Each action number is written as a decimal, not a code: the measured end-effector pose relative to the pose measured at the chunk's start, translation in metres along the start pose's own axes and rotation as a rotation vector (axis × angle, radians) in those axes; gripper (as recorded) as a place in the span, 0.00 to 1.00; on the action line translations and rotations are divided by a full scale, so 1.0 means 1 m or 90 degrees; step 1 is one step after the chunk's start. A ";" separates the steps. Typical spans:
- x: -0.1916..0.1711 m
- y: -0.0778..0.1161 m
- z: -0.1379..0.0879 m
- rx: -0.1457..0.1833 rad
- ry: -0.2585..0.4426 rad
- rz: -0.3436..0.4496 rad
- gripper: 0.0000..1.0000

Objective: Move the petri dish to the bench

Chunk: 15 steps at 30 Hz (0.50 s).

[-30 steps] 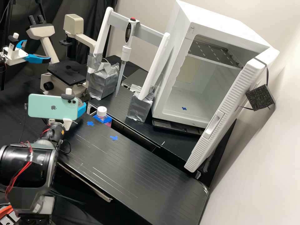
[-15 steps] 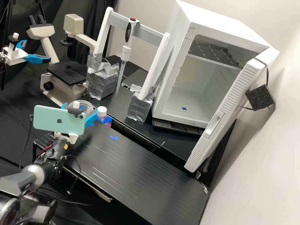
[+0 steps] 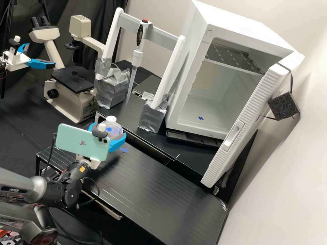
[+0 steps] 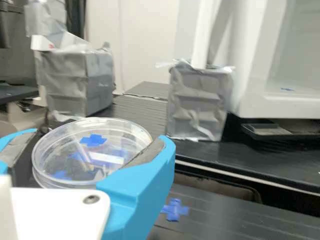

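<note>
Clock directions are read in the high view from the dish, twelve lying toward the view's top. The cabinet, door ajar, stands at two o'clock. The bench extends toward five o'clock. The arm comes in from between seven and eight o'clock. The microscope stands at ten o'clock. The gripper carries the dish, round, clear and near level, raised above the bench. The fingers pinch the dish by its side wall, one at about ten o'clock, the other at about four. The capped bottle shows just beyond the dish at about twelve o'clock; the blue cross marks the bench near five o'clock.

Handling (judged). The dish is probably thin, hard plastic: very light, stiff, and smooth enough to slip or turn between the fingers. It yields little before it cracks, so a modest, even squeeze suits it. The sound hold is across the full width, on opposite points of the wall and low enough to bear on the base; a grip on the upper rim alone could lift only a lid, if one is fitted. Whether it holds liquid cannot be told; a level path guards against spilling. Setting down calls for a flat, slow descent, the base meeting the bench before the fingers part evenly, lest the dish skid or tip.
</note>
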<state>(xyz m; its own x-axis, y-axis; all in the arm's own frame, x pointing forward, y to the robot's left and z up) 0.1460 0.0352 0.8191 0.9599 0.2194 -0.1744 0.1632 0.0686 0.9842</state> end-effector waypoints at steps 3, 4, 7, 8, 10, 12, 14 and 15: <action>0.000 0.002 0.007 0.006 -0.014 0.002 0.00; 0.000 0.003 0.010 0.007 -0.021 0.003 0.00; -0.002 0.005 0.018 0.001 -0.042 0.002 0.00; -0.004 0.006 0.022 0.001 -0.051 0.003 0.00; -0.006 0.008 0.027 0.000 -0.060 0.006 0.00; -0.007 0.008 0.031 0.005 -0.072 0.004 0.00; -0.007 0.008 0.034 0.011 -0.079 0.002 0.00; -0.007 0.008 0.034 0.014 -0.076 0.002 0.00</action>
<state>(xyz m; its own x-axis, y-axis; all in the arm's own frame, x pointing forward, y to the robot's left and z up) 0.1483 0.0010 0.8292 0.9807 0.1015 -0.1672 0.1631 0.0471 0.9855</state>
